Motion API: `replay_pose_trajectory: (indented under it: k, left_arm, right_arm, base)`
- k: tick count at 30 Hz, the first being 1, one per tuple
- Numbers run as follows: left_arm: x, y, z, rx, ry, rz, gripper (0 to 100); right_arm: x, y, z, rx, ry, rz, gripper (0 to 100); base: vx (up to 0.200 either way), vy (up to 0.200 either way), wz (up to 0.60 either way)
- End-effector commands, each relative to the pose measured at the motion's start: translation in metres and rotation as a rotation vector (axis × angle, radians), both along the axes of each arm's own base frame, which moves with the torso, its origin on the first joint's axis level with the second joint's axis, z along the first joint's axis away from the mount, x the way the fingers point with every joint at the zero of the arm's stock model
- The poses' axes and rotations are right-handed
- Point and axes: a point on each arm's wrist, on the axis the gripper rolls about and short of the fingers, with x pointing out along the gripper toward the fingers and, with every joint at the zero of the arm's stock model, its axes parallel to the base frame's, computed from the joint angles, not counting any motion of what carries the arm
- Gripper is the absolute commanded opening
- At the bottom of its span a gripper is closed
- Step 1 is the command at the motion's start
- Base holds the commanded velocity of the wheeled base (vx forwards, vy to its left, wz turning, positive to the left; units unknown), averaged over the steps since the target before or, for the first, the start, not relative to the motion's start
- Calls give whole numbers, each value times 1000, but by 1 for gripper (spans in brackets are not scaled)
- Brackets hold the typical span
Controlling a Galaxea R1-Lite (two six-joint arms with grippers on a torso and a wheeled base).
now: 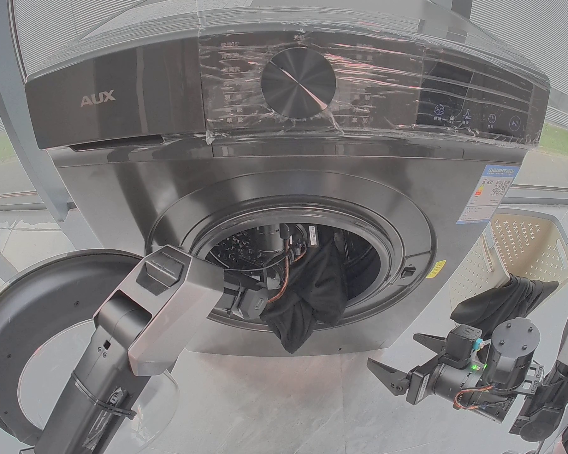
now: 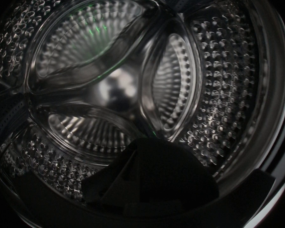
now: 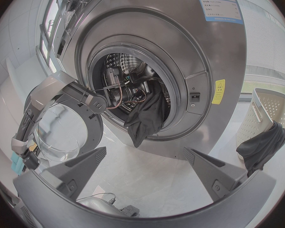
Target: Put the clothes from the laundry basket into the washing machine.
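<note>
Jaws of the right arm gape wide and empty, low before the washing machine, probably kept free for the dark cloth draped over the laundry basket. The left jaws sit inside the drum, closed on a black garment. The garment hangs half out over the door rim.

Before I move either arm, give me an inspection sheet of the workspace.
Surface: pale tiled floor.
Job's things: washing machine, door swung open; black garment draped over the rim of the drum, partly hanging out; laundry basket beside the machine, a second dark garment over its edge.
Clutter: nothing seen.
Hands: left hand inside the drum, closed on the black garment; right hand open, holding nothing, low near the basket.
Cables: wrist cable loops next to the draped garment.
Surroundings: window behind.
</note>
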Motion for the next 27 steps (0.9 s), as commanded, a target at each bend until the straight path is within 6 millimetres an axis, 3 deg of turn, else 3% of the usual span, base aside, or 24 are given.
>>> replay_pose_trajectory:
  k: [1,7,8,11,15,20,23,27]
  left_arm:
    - [18,10,-17,6,10,79,0]
    - [21,16,-10,-7,2,95,0]
    - [21,15,-9,-10,2,94,100]
    - [17,12,-12,-7,15,84,100]
    - [11,9,-1,-23,18,75,100]
    - [-31,8,15,66,170,6,100]
    - [-47,11,23,88,206,-50,100]
    - [-68,10,19,136,266,-106,100]
  right_arm:
    - [0,0,0,-2,1,2,100]
    - [-1,0,-1,-6,4,4,100]
    - [-1,0,-1,-5,3,4,100]
    - [-1,0,-1,-5,3,4,100]
    - [-2,0,-1,-5,3,5,100]
    - [-2,0,0,-4,0,6,100]
    - [-2,0,0,-4,0,6,100]
    - [-2,0,1,-1,-6,6,100]
  base:
    - [0,0,0]
    - [0,0,0]
    - [0,0,0]
    - [0,0,0]
    - [0,0,0]
    - [0,0,0]
    - [0,0,0]
    - [0,0,0]
